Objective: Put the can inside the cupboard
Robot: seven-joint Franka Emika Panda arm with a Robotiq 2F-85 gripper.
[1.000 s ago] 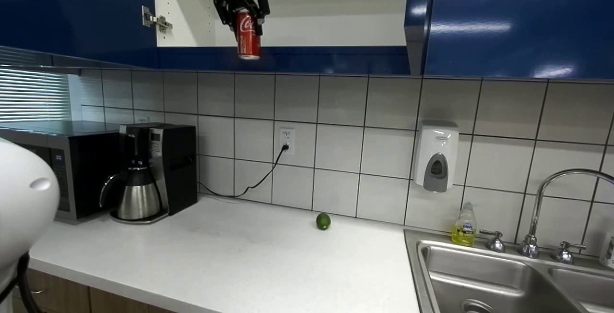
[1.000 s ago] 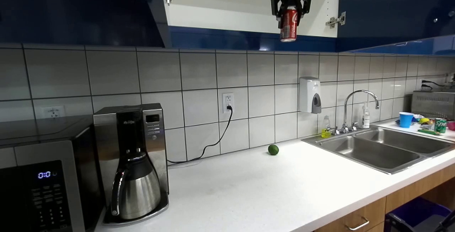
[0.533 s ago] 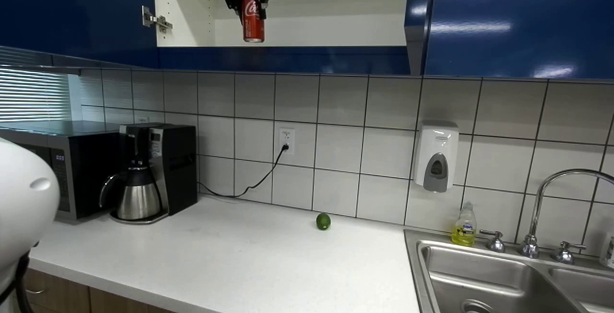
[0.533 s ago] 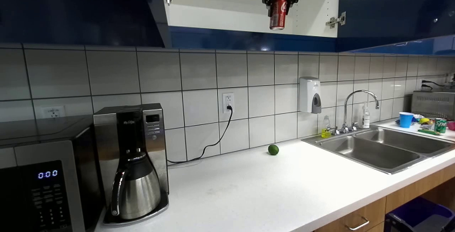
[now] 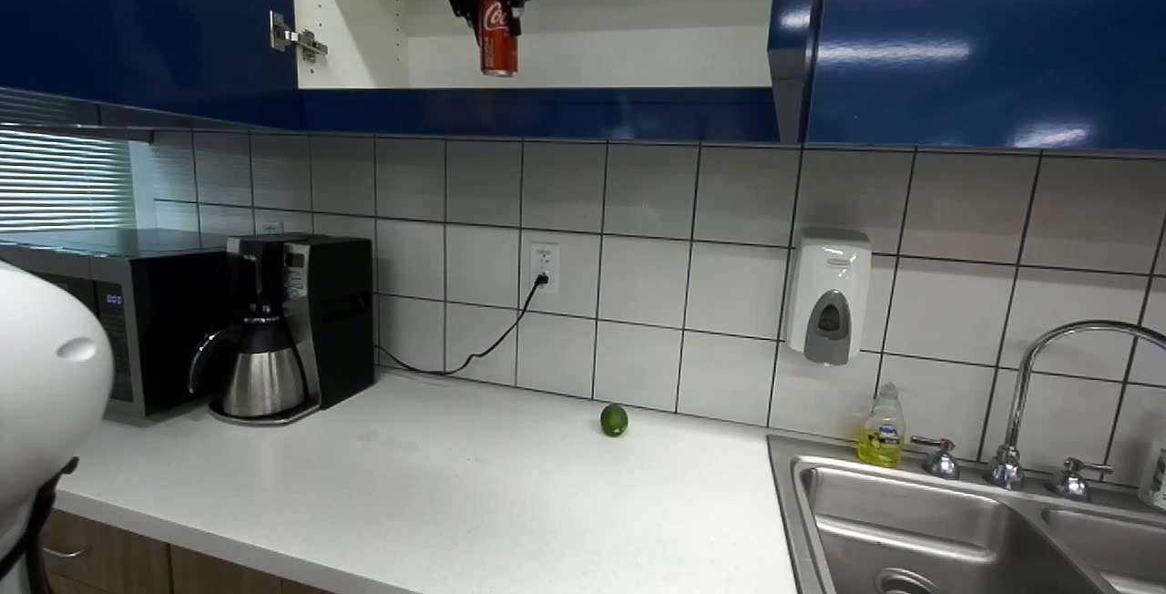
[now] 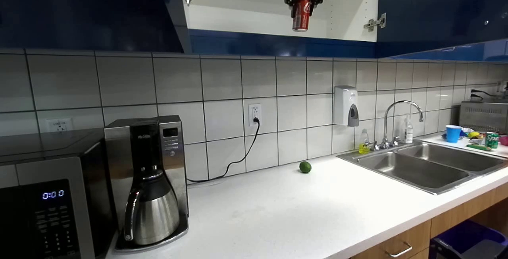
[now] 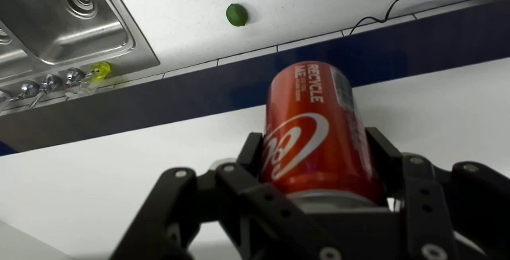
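Can (image 5: 498, 40) clamped in the tool (image 7: 317, 146), base showing just above the cupboard (image 5: 629, 111) edge, open room either side

Counter (image 6: 301, 207) bright, washed near-white — 3 glare patches on a glossy blue door (image 5: 993, 46) — upper tiles (image 5: 651, 179) shaded.

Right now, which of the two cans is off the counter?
The red can, gripped in the hand; the green can stands on the counter beyond the sink.
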